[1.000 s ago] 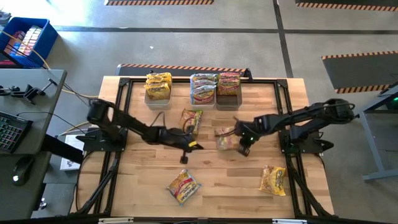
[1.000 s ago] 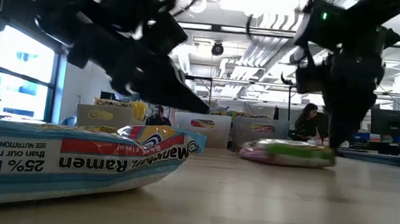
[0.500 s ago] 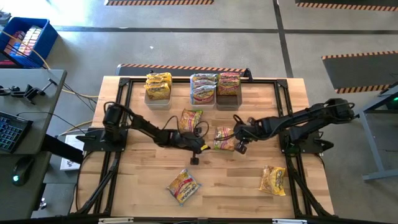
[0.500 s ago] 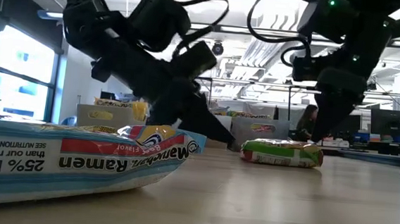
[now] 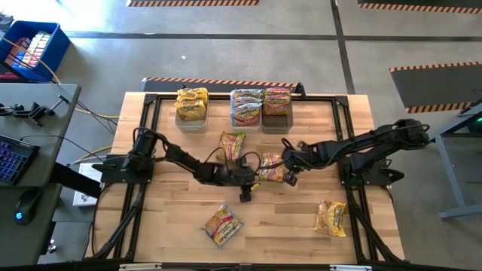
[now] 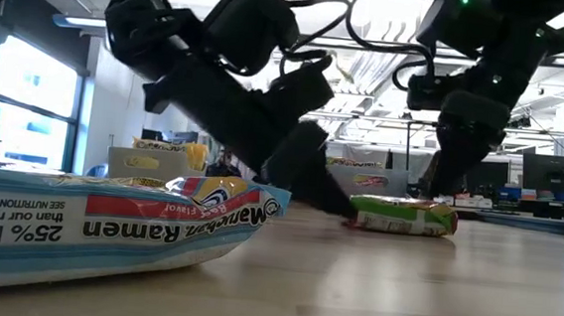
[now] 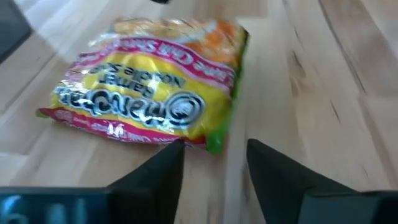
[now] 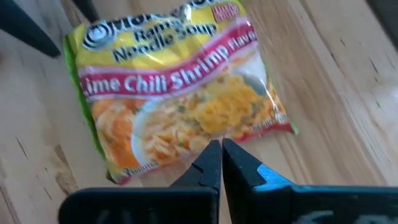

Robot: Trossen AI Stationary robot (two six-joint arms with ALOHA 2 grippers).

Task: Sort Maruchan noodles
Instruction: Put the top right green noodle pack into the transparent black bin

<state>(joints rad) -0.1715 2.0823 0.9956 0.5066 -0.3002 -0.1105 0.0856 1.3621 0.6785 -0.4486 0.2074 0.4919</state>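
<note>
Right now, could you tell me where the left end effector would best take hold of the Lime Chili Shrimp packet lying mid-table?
Probably the corner facing the left end effector. The Lime Chili Shrimp packet lies flat on the table, so its broad face offers nothing to pinch. The open fingers are just short of that corner, so a low approach would suit. The right end effector, fingers together, sits at the opposite edge.

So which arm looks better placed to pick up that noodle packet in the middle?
Probably the left. The left gripper has its fingers open just short of the packet's edge, ready to close on it. The right gripper is at the packet's other side with fingers shut, so it would have to open first.
</note>
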